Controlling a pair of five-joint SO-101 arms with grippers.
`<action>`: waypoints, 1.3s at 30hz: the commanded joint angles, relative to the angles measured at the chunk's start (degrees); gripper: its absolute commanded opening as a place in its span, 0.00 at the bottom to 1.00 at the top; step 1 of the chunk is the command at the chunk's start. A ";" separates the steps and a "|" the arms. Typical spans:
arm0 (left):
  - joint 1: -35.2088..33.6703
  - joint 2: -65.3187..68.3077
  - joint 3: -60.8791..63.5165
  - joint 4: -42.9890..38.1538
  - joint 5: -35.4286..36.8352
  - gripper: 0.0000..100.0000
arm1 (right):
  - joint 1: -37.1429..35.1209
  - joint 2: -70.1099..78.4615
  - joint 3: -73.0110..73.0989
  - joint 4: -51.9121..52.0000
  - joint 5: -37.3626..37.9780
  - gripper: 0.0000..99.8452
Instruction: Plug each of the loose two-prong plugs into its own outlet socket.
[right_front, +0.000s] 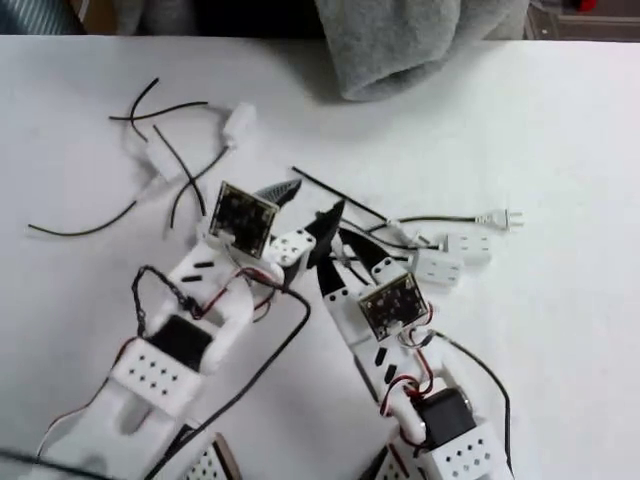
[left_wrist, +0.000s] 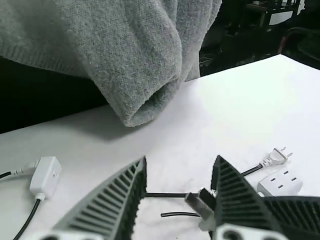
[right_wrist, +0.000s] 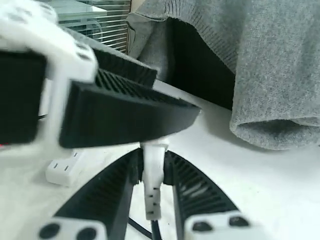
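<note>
My right gripper (right_wrist: 152, 157) is shut on a white two-prong plug (right_wrist: 153, 187), held upright between its black fingers. In the high view this gripper (right_front: 345, 250) sits mid-table, just left of two white outlet sockets (right_front: 438, 266) (right_front: 468, 246). My left gripper (left_wrist: 181, 165) stands open, and the held plug's metal prongs (left_wrist: 196, 198) show close to one of its fingers (left_wrist: 235, 200). One left finger (right_wrist: 125, 117) crosses just above the right gripper. Another loose plug (right_front: 498, 218) lies right of the sockets on its black wire, also seen as plug (left_wrist: 274, 156) beside socket (left_wrist: 281, 181).
A grey knitted garment (right_front: 400, 40) hangs over the table's far edge. At the back left lie further white connectors (right_front: 240, 122) (right_front: 160, 162) with several loose black wires (right_front: 150, 110). Both arms crowd the table's middle; their cables trail toward the front edge.
</note>
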 joint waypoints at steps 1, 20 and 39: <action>-0.92 5.67 0.00 -3.87 -0.62 0.21 | -0.13 -0.31 -5.01 0.66 0.18 0.02; -0.92 7.69 1.93 -4.40 -0.62 0.21 | 0.84 -0.40 -5.54 0.66 0.18 0.02; -3.91 7.96 1.85 -4.84 -0.70 0.21 | 2.07 -2.68 -9.23 5.76 0.18 0.02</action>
